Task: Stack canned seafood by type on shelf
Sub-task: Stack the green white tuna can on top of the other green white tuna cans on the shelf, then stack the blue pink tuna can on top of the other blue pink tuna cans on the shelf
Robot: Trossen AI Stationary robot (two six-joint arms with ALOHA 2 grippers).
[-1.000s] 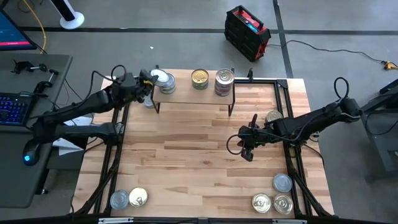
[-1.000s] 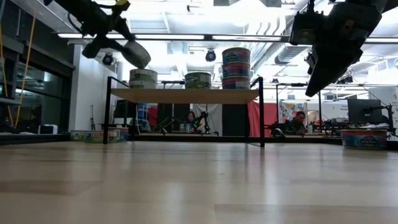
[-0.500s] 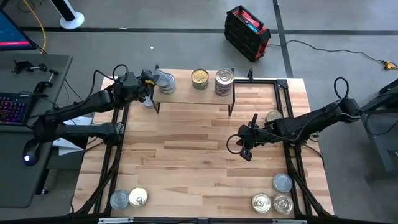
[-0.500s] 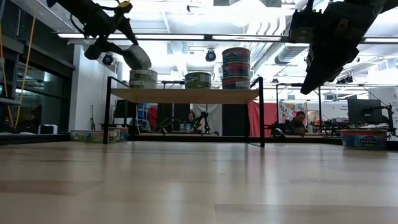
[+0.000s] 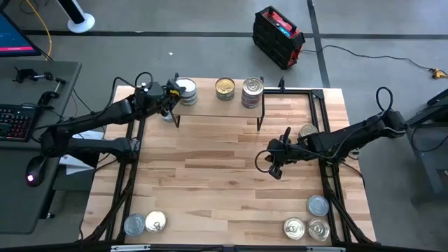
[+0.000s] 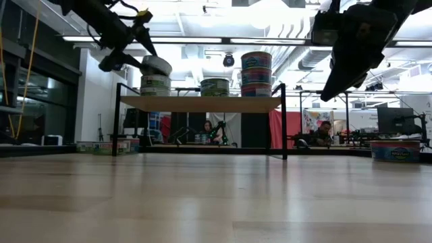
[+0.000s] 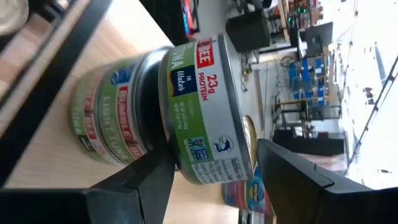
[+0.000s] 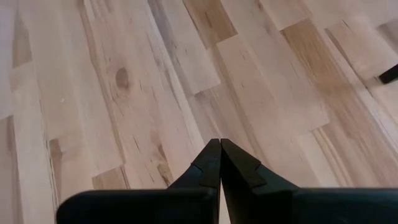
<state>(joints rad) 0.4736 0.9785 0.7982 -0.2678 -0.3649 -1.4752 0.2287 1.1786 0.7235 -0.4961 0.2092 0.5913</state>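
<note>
Setting a green-labelled tin [image 7: 199, 112] onto the matching tin [image 7: 106, 118] at the shelf's [image 5: 217, 108] end, the left gripper [image 7: 211, 168] has its fingers spread either side, seemingly letting go. Next: back straight off without nudging the stack. The right gripper [image 8: 219, 163] hangs clenched, empty, over bare tabletop [image 5: 210, 182].

top green-labelled tin [image 7: 205, 112]: "in Water", "23g PROTEIN", red band ending "BEE" | tin beneath it [image 7: 109, 118]: green label reads "LIGHT TUNA", red band letters partly hidden | other tins in the high and low views: labels too small to read
</note>
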